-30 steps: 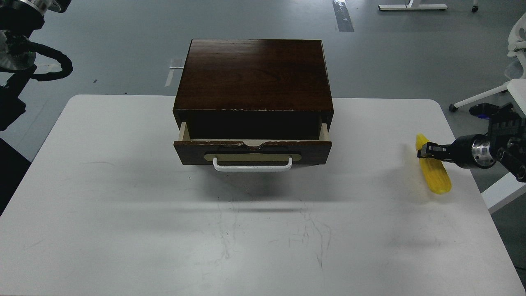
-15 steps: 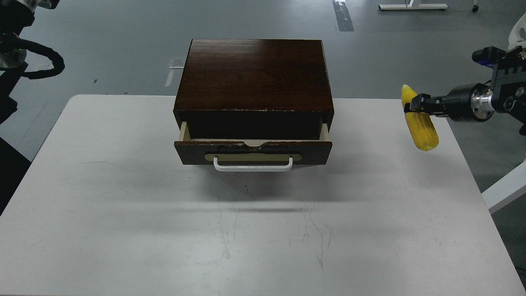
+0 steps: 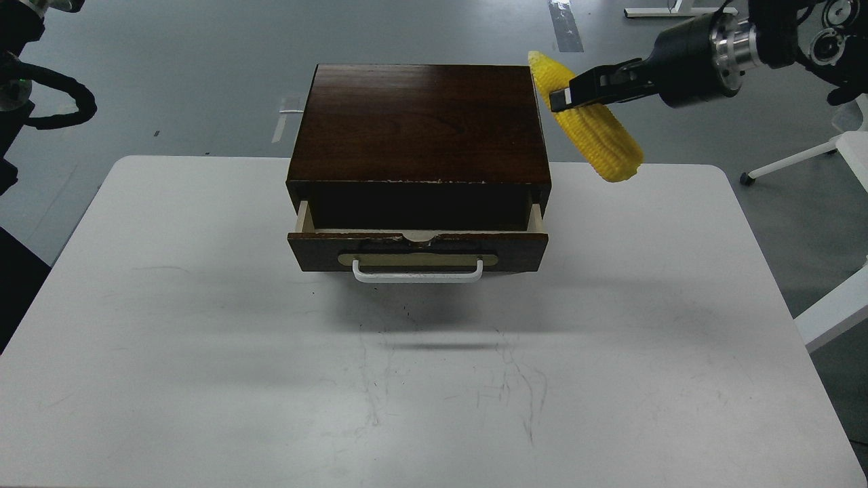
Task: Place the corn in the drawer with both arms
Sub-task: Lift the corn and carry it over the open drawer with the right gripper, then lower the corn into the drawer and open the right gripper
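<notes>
The yellow corn (image 3: 597, 135) hangs tilted in the air, just right of the dark wooden box's (image 3: 420, 122) top right corner. My right gripper (image 3: 566, 95) is shut on the corn near its thin upper end, with the arm coming in from the upper right. The drawer (image 3: 417, 251) is pulled out a little, its white bar handle (image 3: 417, 274) facing me; its inside is dark. Of my left arm (image 3: 30, 88) only cable and upper parts show at the far left edge; its gripper is out of view.
The box stands at the far middle of the white table (image 3: 203, 373). White chair legs (image 3: 807, 156) and a white frame (image 3: 834, 312) stand off the table's right side. Grey floor lies beyond.
My right gripper has lifted the corn off the table's right side and carried it up and left, to beside the box's top right corner. The drawer has not moved.
</notes>
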